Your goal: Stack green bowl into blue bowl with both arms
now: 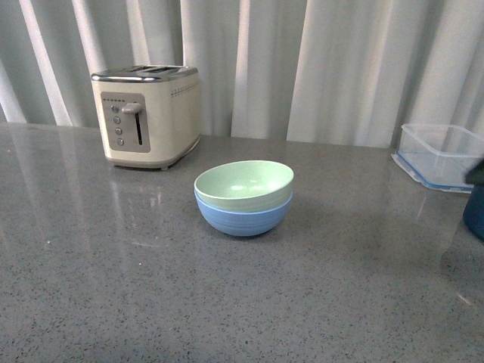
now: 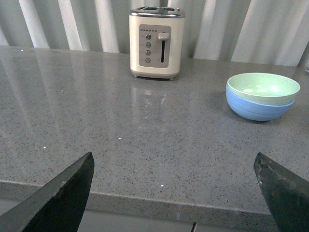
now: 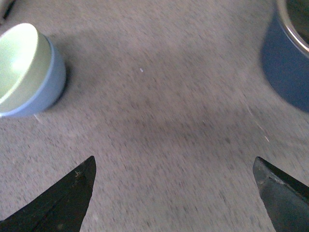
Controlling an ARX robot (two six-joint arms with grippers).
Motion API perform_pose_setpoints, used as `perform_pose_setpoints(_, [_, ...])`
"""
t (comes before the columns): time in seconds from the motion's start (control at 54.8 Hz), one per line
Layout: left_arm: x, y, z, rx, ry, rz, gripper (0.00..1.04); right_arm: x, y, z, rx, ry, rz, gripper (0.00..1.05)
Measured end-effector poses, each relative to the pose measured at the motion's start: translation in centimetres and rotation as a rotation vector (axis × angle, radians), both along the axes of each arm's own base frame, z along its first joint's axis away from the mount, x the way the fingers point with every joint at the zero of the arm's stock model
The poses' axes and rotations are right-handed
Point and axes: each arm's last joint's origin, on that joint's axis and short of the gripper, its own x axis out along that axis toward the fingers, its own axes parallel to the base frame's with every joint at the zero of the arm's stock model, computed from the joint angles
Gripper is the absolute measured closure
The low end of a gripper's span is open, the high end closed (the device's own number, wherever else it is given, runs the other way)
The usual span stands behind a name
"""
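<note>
At the far left of the grey speckled desk (image 1: 113,287) stood a cream toaster (image 1: 147,115) with a chrome top, its lever and round buttons facing the near left, backed by pale pleated curtains (image 1: 340,60). Near the middle of the desk sat the blue bowl (image 1: 243,215), upright, and the green bowl (image 1: 243,184) was nested inside it, its rim riding a little above the blue rim and tipped slightly so the left side sat lower. The pair stood to the right of and nearer than the toaster, well apart from it. Farther right, at the far edge by the curtains, was a clear box (image 1: 440,155) with a blue-trimmed base, and at the very right edge a dark navy pot (image 1: 475,212) was cut off by the frame. Only a dark, blurred tip of the right pincer showed in the front view, at the right edge by the navy pot. In the left wrist view the left pincer (image 2: 176,193) was spread wide, its two black fingertips (image 2: 67,193) at the lower corners, hanging over the near desk edge with nothing between them; the stacked bowls lay well beyond it. In the right wrist view, which was somewhat blurred, the right pincer (image 3: 176,193) was likewise spread wide and held nothing, above bare desk between the stacked bowls and the navy pot.
</note>
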Motion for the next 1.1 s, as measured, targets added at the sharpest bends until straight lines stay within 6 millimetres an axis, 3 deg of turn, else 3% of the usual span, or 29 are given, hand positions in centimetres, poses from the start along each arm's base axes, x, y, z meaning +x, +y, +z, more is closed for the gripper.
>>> perform_pose_setpoints(0.128, [0.0, 0.0, 0.0, 0.000, 0.000, 0.000, 0.07, -5.7, -1.0, -1.9, -0.071, 0.048, -0.089, 0.10])
perform_pose_setpoints(0.219, [0.0, 0.0, 0.0, 0.000, 0.000, -0.001, 0.07, -6.5, -1.0, -2.5, -0.104, 0.008, -0.095, 0.12])
perform_pose_setpoints(0.329, [0.0, 0.0, 0.0, 0.000, 0.000, 0.000, 0.07, -7.6, -0.8, -4.8, -0.226, -0.444, -0.120, 0.34])
perform_pose_setpoints(0.42, [0.0, 0.0, 0.0, 0.000, 0.000, 0.000, 0.07, -9.3, 0.2, -4.4, -0.255, -0.672, -0.139, 0.56])
perform_pose_setpoints(0.657, [0.0, 0.0, 0.0, 0.000, 0.000, 0.000, 0.07, -11.8, 0.4, -6.0, -0.265, -0.679, -0.128, 1.03])
perform_pose_setpoints(1.095, [0.0, 0.0, 0.0, 0.000, 0.000, 0.000, 0.07, -14.4, 0.4, -7.2, -0.267, -0.681, -0.127, 1.04])
